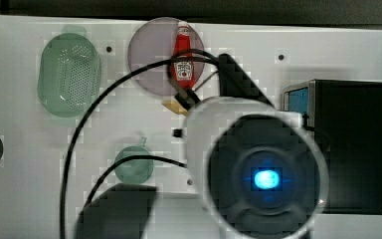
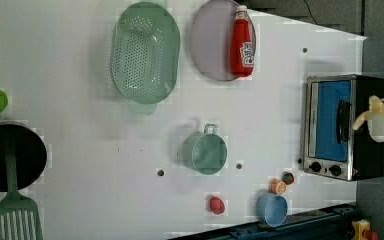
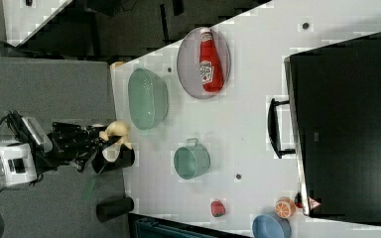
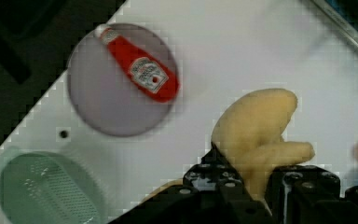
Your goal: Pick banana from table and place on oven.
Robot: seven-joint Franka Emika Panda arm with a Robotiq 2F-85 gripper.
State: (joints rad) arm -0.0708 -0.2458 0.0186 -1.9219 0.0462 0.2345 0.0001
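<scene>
— One thing in the gripper?
— Yes; its jaws are clamped on the banana, lifted clear of the table; in the left view the fruit hangs beside the oven, past the table's right edge.
— Where does the oven stand?
— Against the table's right edge in the left view, glass door facing the table's middle.
— What else is there?
— A ketchup bottle lying on a grey plate near the far edge; a green colander beside it; a green cup mid-table.
</scene>
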